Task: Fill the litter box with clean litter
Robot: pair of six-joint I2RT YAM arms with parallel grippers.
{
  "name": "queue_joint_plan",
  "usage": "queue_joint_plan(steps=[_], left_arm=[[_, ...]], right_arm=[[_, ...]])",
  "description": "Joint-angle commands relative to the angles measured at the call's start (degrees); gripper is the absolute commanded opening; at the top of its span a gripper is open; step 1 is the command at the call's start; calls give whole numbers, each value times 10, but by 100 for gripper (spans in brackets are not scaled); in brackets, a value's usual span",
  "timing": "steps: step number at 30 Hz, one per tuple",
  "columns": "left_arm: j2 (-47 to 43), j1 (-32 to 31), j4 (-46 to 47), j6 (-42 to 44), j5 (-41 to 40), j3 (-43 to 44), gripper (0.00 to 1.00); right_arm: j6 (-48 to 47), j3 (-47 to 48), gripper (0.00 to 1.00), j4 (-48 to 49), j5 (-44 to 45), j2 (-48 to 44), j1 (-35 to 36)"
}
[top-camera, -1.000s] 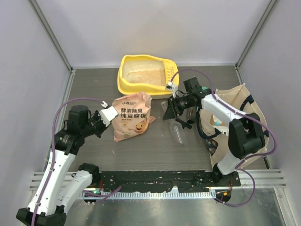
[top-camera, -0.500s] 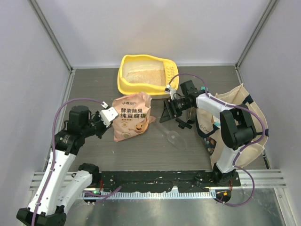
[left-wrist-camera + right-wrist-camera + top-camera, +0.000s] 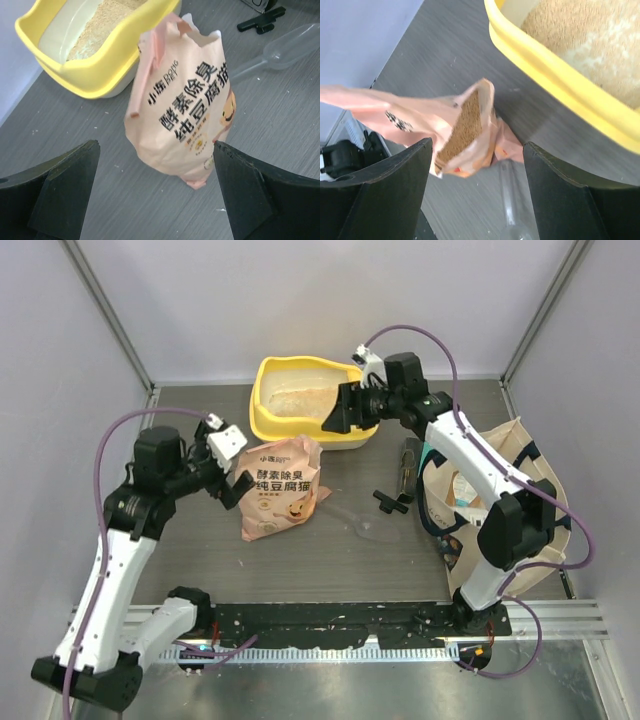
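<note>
A yellow plastic litter box [image 3: 258,418] with a thick rim sits at the far middle of a grey wood-grain table. Pale beige clean litter [image 3: 300,395] covers much of its floor, and the left wrist view shows a bare whitish patch at one end.

Just in front of the litter box, toward its left corner, is a soft peach-orange litter bag [image 3: 280,490] with its torn top open. The right wrist view looks into its mouth, which shows beige-brown granules. The bag reads "DONG PET" in small letters, then large dark characters "酵素除臭" and "纯豆腐猫" above an orange cartoon animal face.

In front of the litter box and to its right, a clear plastic scoop [image 3: 365,525] lies empty on the table near a small black clip [image 3: 392,502]. Further right stands a cream canvas tote [image 3: 520,490], its contents unclear.

The left gripper [image 3: 230,478] hangs beside the bag, well in front of the litter box, fingers spread wide and holding nothing. The right gripper [image 3: 340,412] hovers over the litter box's front right rim, also wide open and empty.
</note>
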Motion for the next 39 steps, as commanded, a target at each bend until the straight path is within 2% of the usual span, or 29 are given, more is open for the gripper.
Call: queue_joint_plan(steps=[1,5,10,13,19,20,24,25,27,28,30,31,32,33,34,35,38,39], left_arm=[[88,-1,-4,31,45,87,100],[186,-2,-50,60,69,157,100],[201,-4,-62,67,97,163,99],[203,-12,-76,85,100,156,94],[218,-21,-62,93,132,133,74],[222,-25,-59,86,132,132,66],[234,-37,-40,71,114,133,49],[234,-37,-37,67,111,134,45],[234,-39,-35,65,104,138,32],[234,-40,-37,66,103,138,28],[228,-40,-51,77,101,138,14],[224,-40,-57,81,101,138,8],[221,-40,-61,85,101,138,0],[211,-40,-68,91,103,135,0],[204,-40,-69,111,103,132,0],[195,-40,-63,123,105,128,0],[152,-40,11,137,106,88,0],[139,-40,72,136,105,77,0]], right_arm=[[-4,86,78,-38,116,42,52],[-11,122,76,-84,143,85,64],[0,100,73,-94,151,86,64],[6,91,72,-84,142,80,69],[-14,88,72,-90,139,92,90],[-15,88,71,-92,134,93,93],[-42,96,70,-118,139,93,110],[-43,95,68,-121,153,90,114],[-38,87,61,-127,169,84,115],[-36,77,48,-129,175,79,117],[-30,69,38,-130,178,74,116],[-29,67,26,-129,179,72,117],[-28,70,21,-129,182,69,117],[-27,73,16,-129,185,66,117],[-27,80,5,-127,188,62,117],[-27,83,1,-126,192,56,117],[-26,84,1,-122,204,43,115],[-25,83,1,-122,205,32,110]])
